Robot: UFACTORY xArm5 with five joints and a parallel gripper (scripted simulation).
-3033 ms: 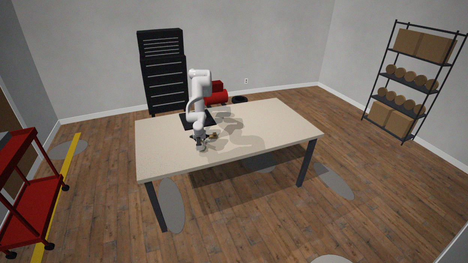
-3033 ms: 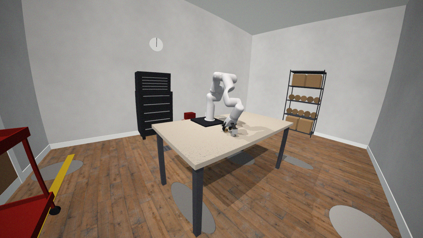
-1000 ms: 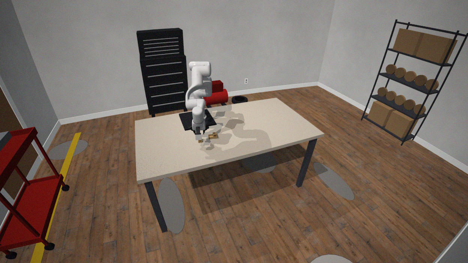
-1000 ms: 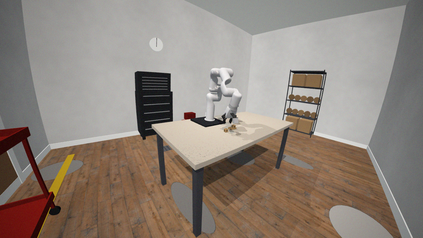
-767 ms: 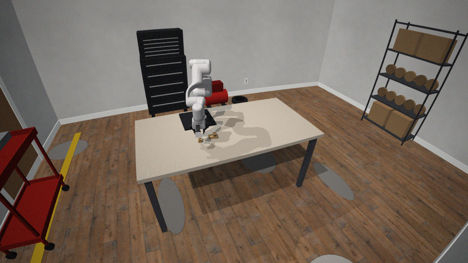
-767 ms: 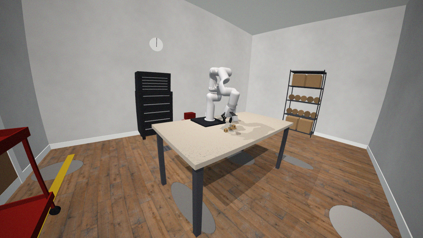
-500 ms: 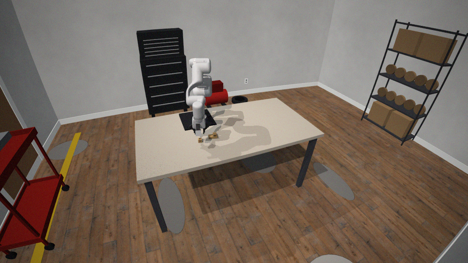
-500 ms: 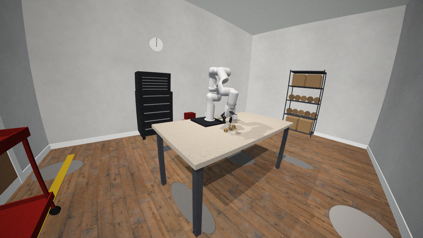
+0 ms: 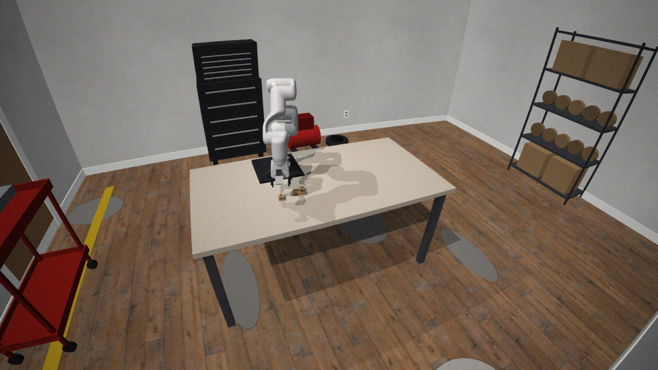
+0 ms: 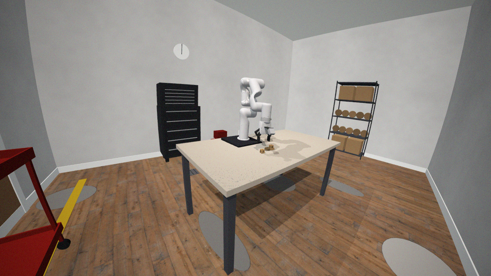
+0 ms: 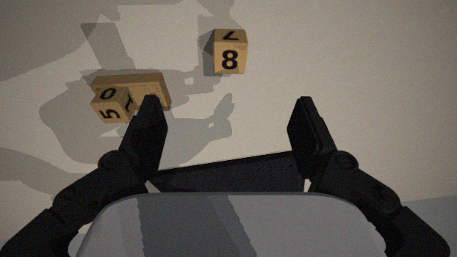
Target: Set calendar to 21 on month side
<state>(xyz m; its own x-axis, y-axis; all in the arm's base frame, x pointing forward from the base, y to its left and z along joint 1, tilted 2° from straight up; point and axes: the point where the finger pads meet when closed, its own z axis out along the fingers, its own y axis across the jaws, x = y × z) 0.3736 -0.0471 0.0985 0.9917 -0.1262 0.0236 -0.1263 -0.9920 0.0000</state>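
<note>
Cubes are not set yet: one cube [image 11: 113, 104] sits in the tray [image 11: 129, 81], the other cube [image 11: 230, 51] waits apart on the tabletop [image 11: 367, 92]. The end effector [image 11: 225, 126] hangs wide open, holding nothing.

One black finger [image 11: 145, 136] of the pincer covers part of the shallow wooden tray [image 11: 147, 82]. In both room views the wooden number cubes [image 9: 281, 197] are too small to read.

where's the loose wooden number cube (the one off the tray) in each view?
Top: loose wooden number cube, centre, left of the wooden tray.
Exterior: cube at centre, left of the tray.
Wrist: upper centre, 8 facing the camera, right of the tray.
Shared landmark: black base plate.
</note>
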